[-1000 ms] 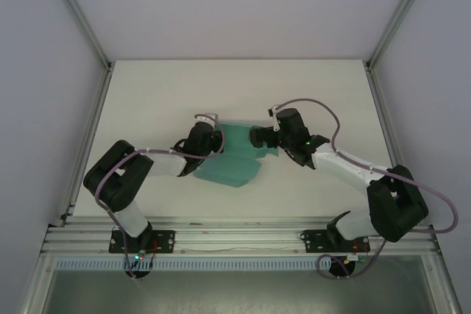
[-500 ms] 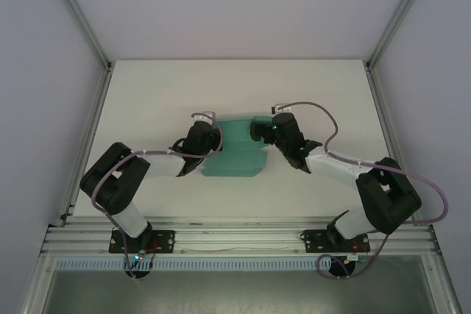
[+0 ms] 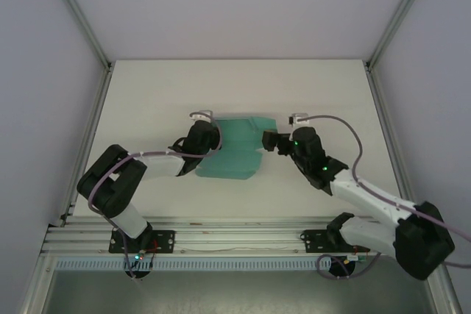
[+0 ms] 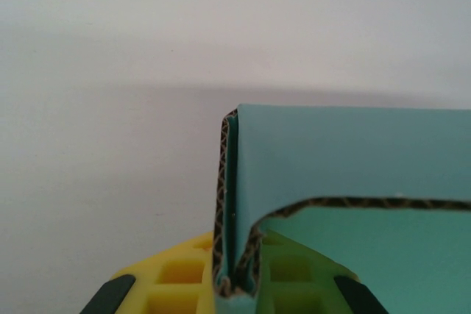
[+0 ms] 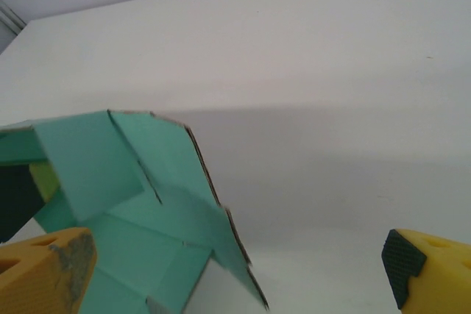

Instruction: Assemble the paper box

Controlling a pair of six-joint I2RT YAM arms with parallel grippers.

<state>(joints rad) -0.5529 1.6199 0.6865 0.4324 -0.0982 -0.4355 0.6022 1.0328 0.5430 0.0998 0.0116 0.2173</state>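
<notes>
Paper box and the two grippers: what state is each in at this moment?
Paper box: part-folded, flaps raised, not closed into a box.
Left gripper: shut on the paper box, pinching a folded edge of card.
Right gripper: open, fingers wide apart, at the box's right side, holding nothing.

paper box point(image 4: 353, 182) cut by right edge, left hand point(image 4: 235, 290) cropped below
</notes>
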